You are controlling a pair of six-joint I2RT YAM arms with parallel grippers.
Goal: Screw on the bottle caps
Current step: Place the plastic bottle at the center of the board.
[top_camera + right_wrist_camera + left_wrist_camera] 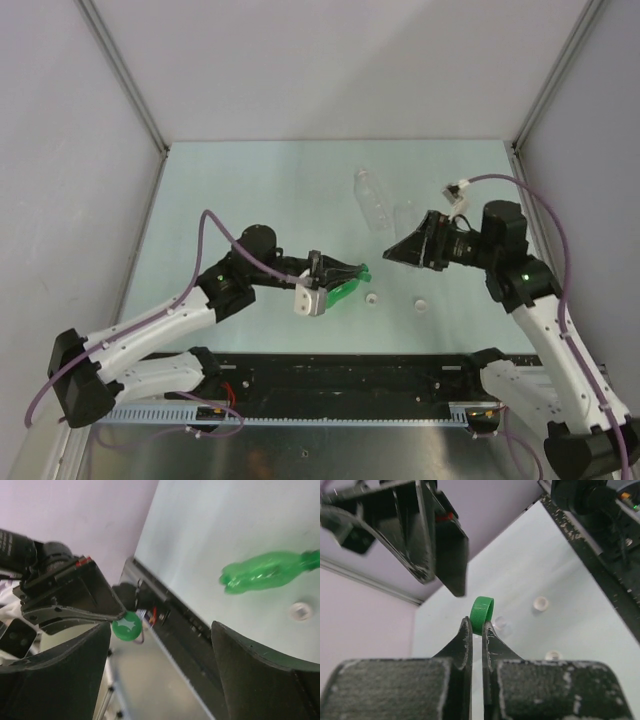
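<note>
Left gripper (pixel 477 629) is clamped on the dark green cap (pixel 482 614), which is pinched edge-on at the fingertips and held off the table (pixel 250 190). The green bottle (pixel 260 572) is seen lying on its side below. One white cap (pixel 372 298) and a second white cap (pixel 421 303) are left loose; a clear bottle (pixel 372 200) lies further back. Right gripper (pixel 161 630) is spread wide, empty. The bottle is probably best stood up and held first. The cap should be turned flat over the neck, since the thin pinch could slip.

White arms (pixel 160 325) carry black joints (pixel 258 240), purple cables (pixel 497 178) and a scuffed left pincer (pixel 476 626).
</note>
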